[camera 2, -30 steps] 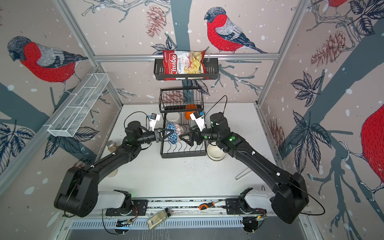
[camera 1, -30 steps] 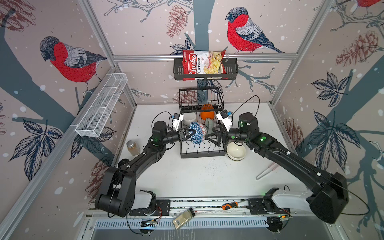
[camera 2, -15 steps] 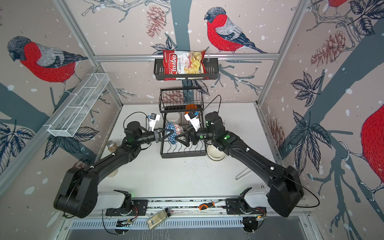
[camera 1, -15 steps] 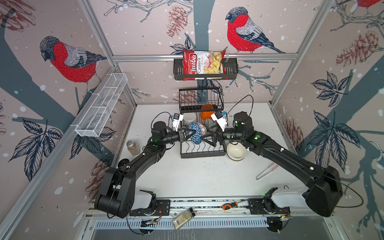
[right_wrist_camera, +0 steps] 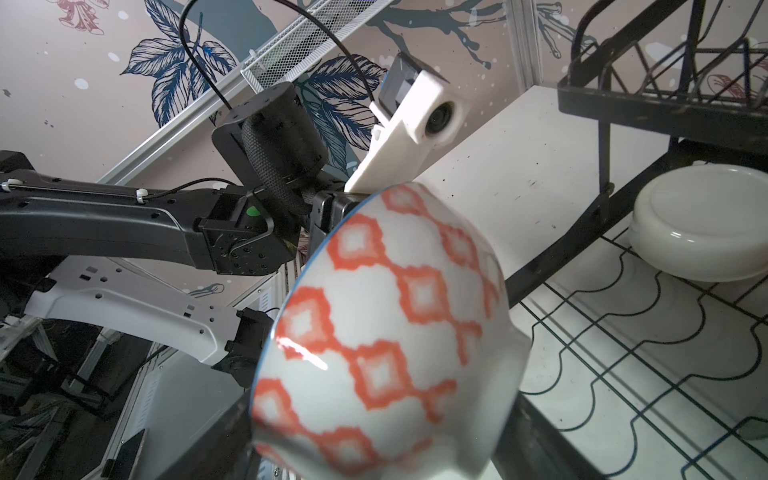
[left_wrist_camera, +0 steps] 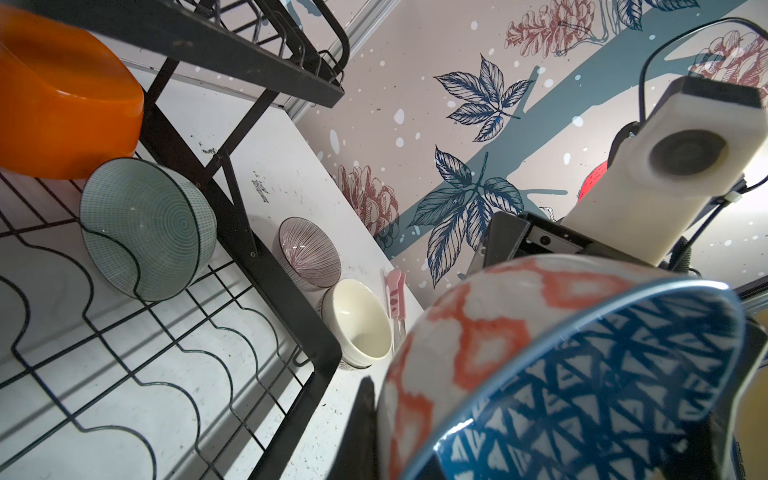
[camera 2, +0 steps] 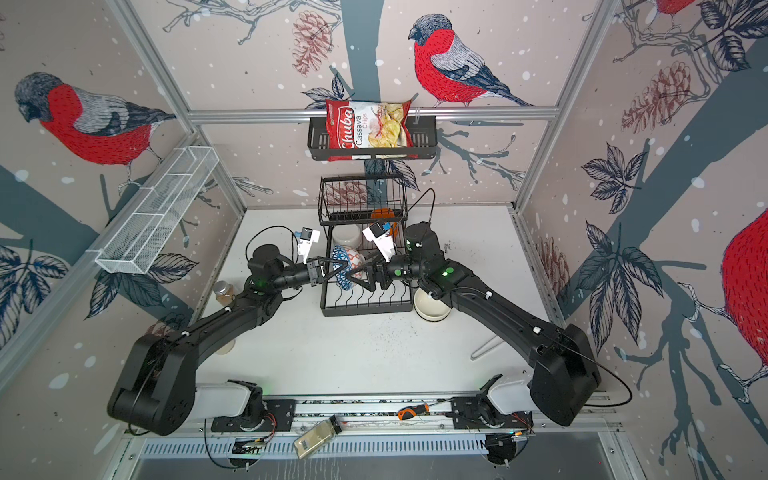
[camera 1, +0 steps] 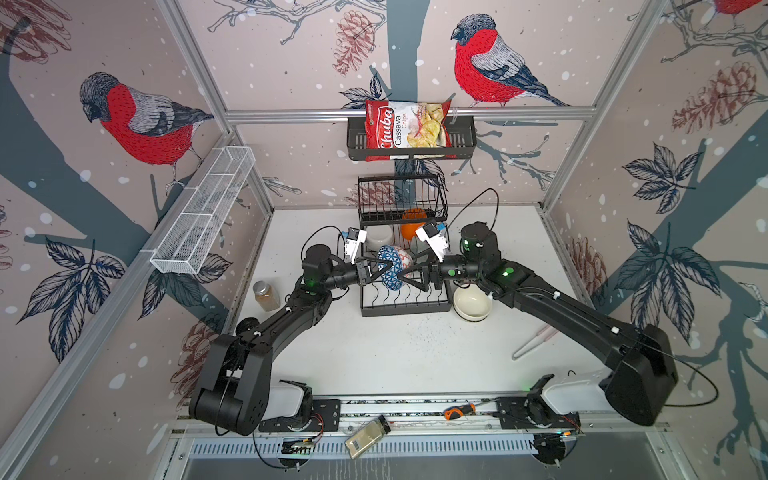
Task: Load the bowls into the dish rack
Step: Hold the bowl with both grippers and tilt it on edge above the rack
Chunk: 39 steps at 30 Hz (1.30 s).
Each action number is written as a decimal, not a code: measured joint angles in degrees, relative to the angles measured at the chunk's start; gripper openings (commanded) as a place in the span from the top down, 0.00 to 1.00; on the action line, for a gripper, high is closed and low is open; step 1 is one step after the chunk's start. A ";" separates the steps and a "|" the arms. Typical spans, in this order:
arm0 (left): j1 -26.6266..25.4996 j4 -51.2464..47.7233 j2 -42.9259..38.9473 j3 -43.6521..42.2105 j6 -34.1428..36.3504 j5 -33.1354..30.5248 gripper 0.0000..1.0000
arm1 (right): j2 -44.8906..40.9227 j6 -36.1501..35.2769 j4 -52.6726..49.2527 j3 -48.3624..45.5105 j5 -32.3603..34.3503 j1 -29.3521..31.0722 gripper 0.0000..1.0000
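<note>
Bowl [camera 1: 392,272] on edge over the near grid of the dish rack [camera 1: 405,311], left gripper [camera 1: 376,270] pinching its rim, right gripper [camera 1: 405,275] at its base, can't tell if it's gripping. Probably the handover step; next, close the right gripper on it and let go with the left

Glossy ceramic patterned bowl [right_wrist_camera: 386,332], black metal-wire dish rack [left_wrist_camera: 291,303], smooth orange plastic bowl [left_wrist_camera: 62,95]

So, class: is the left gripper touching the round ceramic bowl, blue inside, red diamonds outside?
Touching. The left gripper grips the bowl by its rim; the left wrist view shows a finger flat against the patterned wall.
</note>
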 measured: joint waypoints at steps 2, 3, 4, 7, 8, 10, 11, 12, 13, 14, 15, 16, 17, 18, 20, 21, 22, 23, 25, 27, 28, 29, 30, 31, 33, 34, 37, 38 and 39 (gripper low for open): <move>0.07 0.09 0.09 0.00 0.00 -0.87 1.00 | 0.00 0.59 0.00 0.02 0.83 -0.02 0.29; 0.07 0.09 0.17 -0.02 0.02 -1.40 1.00 | 0.00 0.76 -0.02 0.02 1.16 -0.09 0.32; 0.07 0.15 0.24 -0.02 0.04 -1.53 1.00 | 0.00 0.83 -0.02 0.02 1.25 -0.11 0.33; 0.07 0.37 0.44 -0.04 0.00 -1.55 1.00 | 0.04 0.96 -0.02 0.02 1.40 -0.11 0.36; 0.07 0.37 0.52 -0.04 -0.02 -1.55 1.00 | 0.11 0.96 -0.04 0.02 1.40 -0.11 0.36; 0.07 0.37 0.68 -0.04 -0.02 -1.57 1.00 | 0.24 0.96 -0.04 0.04 1.44 -0.11 0.38; 0.07 0.37 0.74 -0.07 -0.04 -1.57 1.00 | 0.28 0.96 -0.04 0.04 1.44 -0.11 0.39; 0.07 0.37 0.79 -0.07 -0.04 -1.57 1.00 | 0.35 0.96 -0.04 0.04 1.46 -0.11 0.39; 0.07 0.39 0.85 -0.07 -0.04 -1.57 0.99 | 0.39 0.98 -0.04 0.04 1.46 -0.11 0.40; 0.07 0.39 0.90 -0.07 -0.04 -1.57 0.94 | 0.46 0.98 -0.04 0.04 1.49 -0.11 0.40; 0.07 0.39 0.96 -0.07 -0.04 -1.57 0.89 | 0.48 0.98 -0.04 0.04 1.53 -0.11 0.40; 0.07 0.44 1.05 -0.07 -0.04 -1.55 0.83 | 0.48 1.01 -0.04 0.04 1.57 -0.11 0.41; 0.07 0.48 1.11 -0.07 -0.09 -1.51 0.81 | 0.48 0.98 -0.07 0.04 1.62 -0.11 0.41; 0.04 0.81 1.16 -0.07 -0.33 -1.27 0.78 | 0.50 0.98 -0.04 0.04 1.49 -0.11 0.42; -0.13 1.29 1.22 -0.07 -0.92 -0.81 0.71 | 0.59 0.98 -0.26 0.04 1.07 0.17 0.43; -0.07 1.53 1.27 -0.07 -0.90 -0.59 0.67 | 0.59 0.98 -0.26 0.04 0.94 0.33 0.44; -0.04 1.68 1.36 -0.07 -0.90 -0.70 0.65 | 0.59 1.01 -0.22 0.04 0.96 0.33 0.45; 0.00 1.68 1.40 -0.07 -0.90 -0.68 0.64 | 0.61 1.05 -0.20 0.02 0.98 0.28 0.45; 0.00 1.64 1.57 -0.07 -0.83 -0.61 0.62 | 0.72 1.51 -0.13 -0.09 1.55 0.26 0.46; -0.02 1.60 1.66 -0.07 -0.42 -0.61 0.61 | 1.03 2.01 -0.11 -0.31 2.21 0.26 0.46; -0.02 1.57 1.73 -0.04 -0.22 -0.68 0.60 | 1.22 2.01 -0.15 -0.35 2.43 0.26 0.46; -0.02 1.53 1.79 -0.04 0.15 -0.68 0.60 | 1.44 2.03 -0.15 -0.35 2.71 0.26 0.46; -0.02 1.49 1.90 -0.04 0.17 -0.81 0.59 | 1.66 2.03 -0.11 -0.35 3.04 0.26 0.47; -0.02 1.38 1.97 -0.04 0.24 -0.92 0.58 | 1.84 2.08 -0.09 -0.35 3.28 0.11 0.47; -0.02 1.01 2.10 -0.04 0.57 -1.20 0.53 | 2.21 2.32 -0.02 -0.35 3.41 0.00 0.47; -0.02 0.63 2.14 -0.04 0.68 -1.31 0.49 | 2.49 2.38 0.02 -0.35 3.43 -0.17 0.47; -0.02 -1.16 2.23 0.09 1.86 -1.57 0.39 | 3.08 3.82 0.09 -0.52 4.26 -0.96 0.47; -0.02 -1.84 2.23 0.20 2.19 -1.77 0.36 | 3.21 3.78 0.11 -0.57 4.57 -1.14 0.48; -0.02 -2.73 2.23 0.33 2.84 -2.23 0.35 | 3.37 3.80 0.15 -0.66 5.16 -1.38 0.47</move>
